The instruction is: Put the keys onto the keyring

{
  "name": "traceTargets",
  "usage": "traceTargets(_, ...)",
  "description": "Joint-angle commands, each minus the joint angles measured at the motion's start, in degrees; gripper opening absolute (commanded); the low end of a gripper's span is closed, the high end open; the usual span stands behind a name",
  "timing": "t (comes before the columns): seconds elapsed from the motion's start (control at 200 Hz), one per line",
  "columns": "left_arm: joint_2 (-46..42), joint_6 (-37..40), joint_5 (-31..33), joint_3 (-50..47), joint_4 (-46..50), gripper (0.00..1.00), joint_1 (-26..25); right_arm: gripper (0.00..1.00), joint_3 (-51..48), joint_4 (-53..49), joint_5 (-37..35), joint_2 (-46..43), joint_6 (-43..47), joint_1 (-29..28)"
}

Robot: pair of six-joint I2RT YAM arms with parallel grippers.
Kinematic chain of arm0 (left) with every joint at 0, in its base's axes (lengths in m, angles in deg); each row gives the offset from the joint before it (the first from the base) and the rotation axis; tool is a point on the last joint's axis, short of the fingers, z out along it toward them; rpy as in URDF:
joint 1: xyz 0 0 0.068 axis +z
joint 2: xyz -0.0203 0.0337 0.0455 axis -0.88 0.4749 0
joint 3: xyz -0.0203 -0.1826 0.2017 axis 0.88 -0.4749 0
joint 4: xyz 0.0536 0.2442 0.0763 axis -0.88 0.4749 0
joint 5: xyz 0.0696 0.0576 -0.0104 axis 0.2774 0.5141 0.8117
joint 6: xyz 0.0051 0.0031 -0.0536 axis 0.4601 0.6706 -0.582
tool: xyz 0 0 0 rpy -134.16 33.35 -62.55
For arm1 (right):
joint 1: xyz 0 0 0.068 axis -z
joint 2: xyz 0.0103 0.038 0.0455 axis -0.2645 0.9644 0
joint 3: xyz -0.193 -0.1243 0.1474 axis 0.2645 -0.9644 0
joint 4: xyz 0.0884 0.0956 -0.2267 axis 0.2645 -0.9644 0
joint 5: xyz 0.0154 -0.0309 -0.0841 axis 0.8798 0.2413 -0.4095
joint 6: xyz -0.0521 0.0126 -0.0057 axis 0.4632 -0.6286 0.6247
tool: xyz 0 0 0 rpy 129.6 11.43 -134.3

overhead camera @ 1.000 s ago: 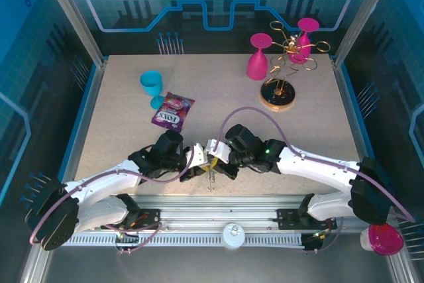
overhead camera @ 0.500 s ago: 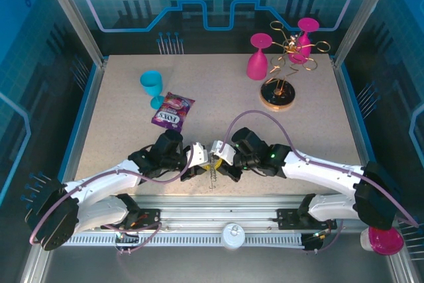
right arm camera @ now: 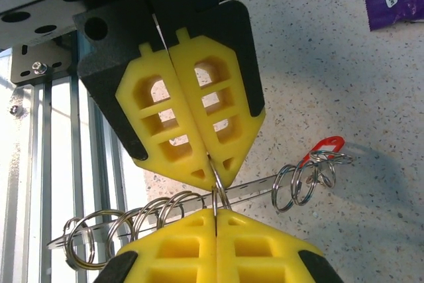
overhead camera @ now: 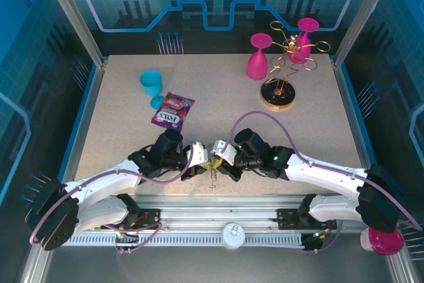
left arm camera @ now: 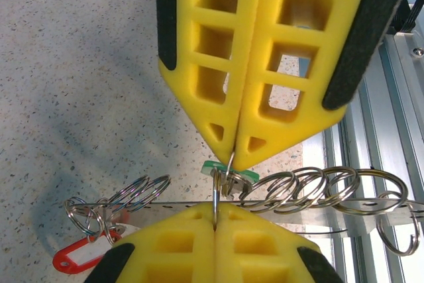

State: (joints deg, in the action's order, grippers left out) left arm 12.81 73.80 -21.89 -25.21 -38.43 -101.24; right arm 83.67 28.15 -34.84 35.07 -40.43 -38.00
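threading the green key's ring onto the keyring

at the near middle of the table [overhead camera: 119,97], just beyond the aluminium rail [overhead camera: 265,205]. left gripper [left arm camera: 215,211]: clenched, tips pinched on what looks like the thin split ring [left arm camera: 216,193] of the green-tagged key [left arm camera: 249,175]. right gripper [left arm camera: 233,160]: clenched too, nipping the same small ring from the opposite side, tip to tip with the left. keyring [left arm camera: 371,219]: a flat grey bar running near to far between the two sets of tips, strung with loose rings on either side, near end over the rail. red-tagged key [left arm camera: 79,256]: toward the far end of that bar, seemingly hung from rings on it.

judged as mid-threading. unclear from here: ring round the bar, or merely against it.

pinch firmly and close to the ring's split; thin wire, easily twisted out of soft pads. turn the ring rather than pull it, feeding the bar's edge through the coil bit by bit. move one arm only, with the other as a fixed anvil. watch the neighbouring rings for snags.
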Motion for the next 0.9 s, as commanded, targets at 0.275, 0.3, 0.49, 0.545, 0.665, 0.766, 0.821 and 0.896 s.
traceTargets(0.275, -0.2, -0.2, -2.8, 2.0, -0.9, 0.00, -0.2, 0.00, 0.9, 3.6, -2.4, 1.4, -1.9, -1.4)
traceTargets(0.3, -0.1, -0.3, -2.8, 2.0, -0.8, 0.00, -0.2, 0.00, 0.9, 3.8, -2.5, 1.4, -2.1, -1.5)
traceTargets(0.49, -0.1, -0.1, -2.7, 2.0, -0.7, 0.00, -0.2, 0.00, 0.9, 4.9, -2.8, 1.8, -3.1, -1.6)
traceTargets(0.545, -0.1, -0.1, -2.8, 2.1, -0.6, 0.00, -0.2, 0.00, 1.0, 5.0, -2.8, 1.9, -3.1, -1.6)
traceTargets(0.665, -0.1, 0.1, -2.7, 2.1, -0.6, 0.00, -0.2, 0.00, 1.3, 5.0, -3.1, 2.4, -3.6, -1.6)
traceTargets(0.766, -0.3, 0.2, -2.7, 2.1, -0.7, 0.00, -0.2, 0.00, 1.8, 4.5, -3.6, 2.9, -4.5, -1.6)
traceTargets(0.821, -0.4, 0.5, -2.6, 2.0, -0.8, 0.00, -0.2, 0.00, 2.3, 3.6, -4.5, 3.3, -5.0, -1.6)
traceTargets(0.896, -0.7, 0.6, -2.5, 1.9, -0.9, 0.00, -0.1, 0.00, 2.7, 3.3, -5.5, 3.7, -5.9, -1.5)
